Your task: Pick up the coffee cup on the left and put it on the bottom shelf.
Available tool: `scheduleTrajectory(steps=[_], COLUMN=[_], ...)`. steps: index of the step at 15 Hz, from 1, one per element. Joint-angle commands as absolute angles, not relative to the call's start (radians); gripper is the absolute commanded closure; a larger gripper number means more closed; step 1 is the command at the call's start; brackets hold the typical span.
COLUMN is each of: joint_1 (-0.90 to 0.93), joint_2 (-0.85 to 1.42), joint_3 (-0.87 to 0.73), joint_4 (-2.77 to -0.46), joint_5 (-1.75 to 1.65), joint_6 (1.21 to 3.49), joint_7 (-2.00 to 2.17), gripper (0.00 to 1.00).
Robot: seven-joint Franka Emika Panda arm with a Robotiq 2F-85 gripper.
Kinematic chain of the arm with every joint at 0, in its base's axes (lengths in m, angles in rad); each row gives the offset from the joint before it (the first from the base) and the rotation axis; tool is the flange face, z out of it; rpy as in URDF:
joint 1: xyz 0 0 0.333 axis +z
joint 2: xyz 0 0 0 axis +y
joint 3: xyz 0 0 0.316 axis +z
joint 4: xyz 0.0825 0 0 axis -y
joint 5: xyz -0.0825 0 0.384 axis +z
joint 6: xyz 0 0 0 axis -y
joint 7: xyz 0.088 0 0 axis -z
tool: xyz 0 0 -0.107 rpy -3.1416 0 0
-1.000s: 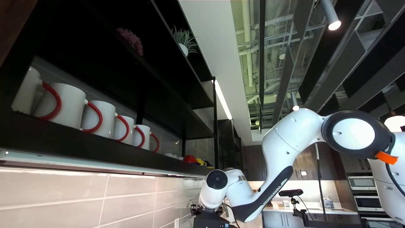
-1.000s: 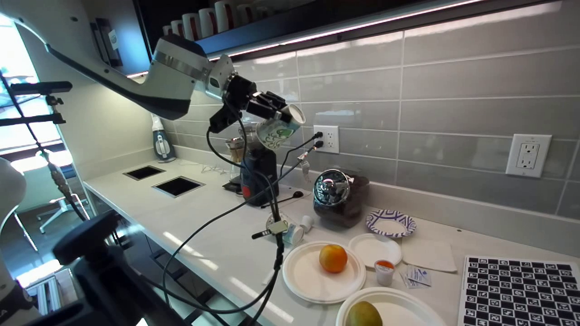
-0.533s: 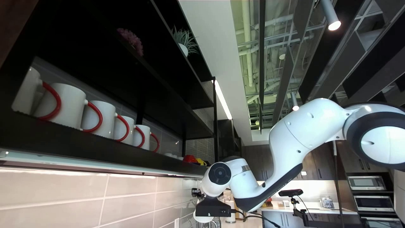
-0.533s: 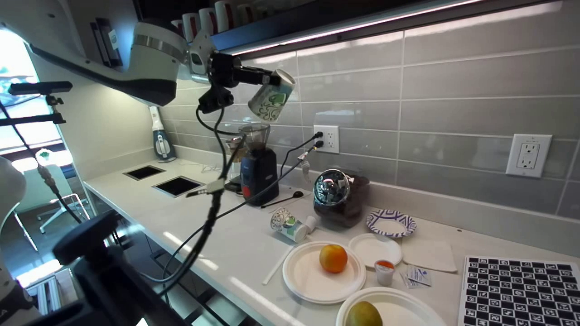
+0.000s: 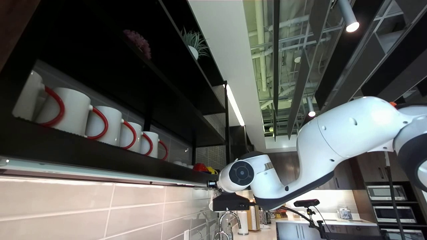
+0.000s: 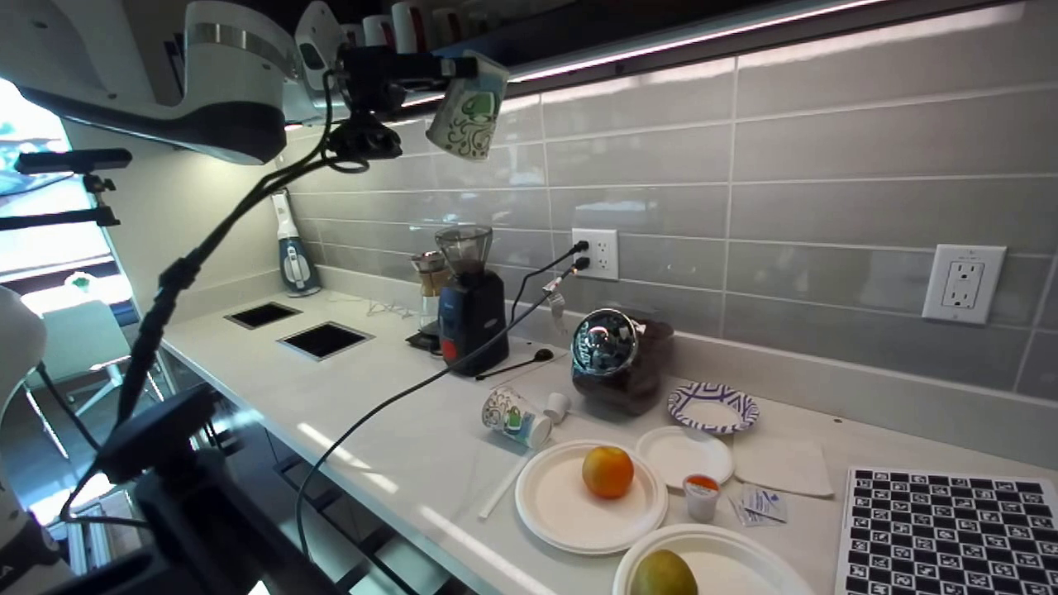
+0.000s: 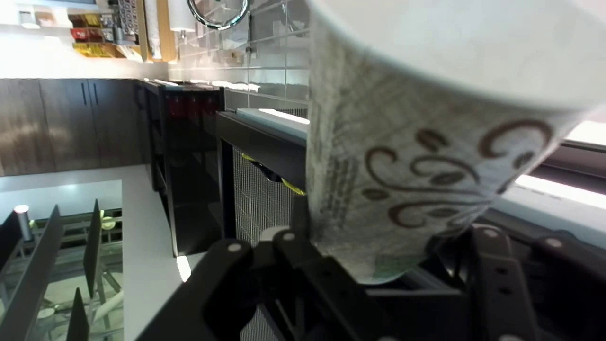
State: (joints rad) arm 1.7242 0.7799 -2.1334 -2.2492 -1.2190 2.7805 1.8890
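The coffee cup [image 6: 468, 116], pale with green and brown swirls, is held in the air by my gripper [image 6: 459, 69]. It is tilted, its wider end lower, and the fingers hold its narrower end. In the wrist view, which stands upside down, the cup [image 7: 407, 161] fills much of the picture, with the gripper [image 7: 374, 232] shut around its base. The bottom shelf [image 5: 83, 150] is the lowest black tier, with a light strip under it. It also shows in an exterior view [image 6: 595, 40], where the cup's upper end overlaps its light strip. My arm hides most of the cup in the view along the shelf.
White mugs with red handles [image 5: 70, 110] stand in a row on the bottom shelf, with a red bowl [image 5: 200, 167] further along. A similar cup [image 6: 517, 417] lies on the counter. A coffee grinder [image 6: 473, 314], a jar [image 6: 628, 364] and plates [image 6: 579, 529] stand there too.
My gripper has risen with the cup from above the grinder to the level of the shelf's light strip, swinging towards the mugs. The cup lying on the counter has shifted slightly.
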Motion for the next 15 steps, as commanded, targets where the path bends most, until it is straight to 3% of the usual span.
scheduleTrajectory(steps=[1,2,6,7,15], joint_1=[1.708,1.693,1.717,1.707,1.664], joint_2=[0.904,0.862,0.879,0.906,1.039], joint_3=[-2.171,-2.141,-2.158,-2.161,-2.234], joint_4=[-2.275,-2.257,-2.257,-2.254,-2.211], joint_5=[-1.223,-1.164,-1.219,-1.239,-1.388], joint_6=[2.878,2.854,2.841,2.856,2.943], joint_7=[1.877,1.851,1.882,1.906,2.0], gripper=[0.62,0.37,0.37,0.62,0.62])
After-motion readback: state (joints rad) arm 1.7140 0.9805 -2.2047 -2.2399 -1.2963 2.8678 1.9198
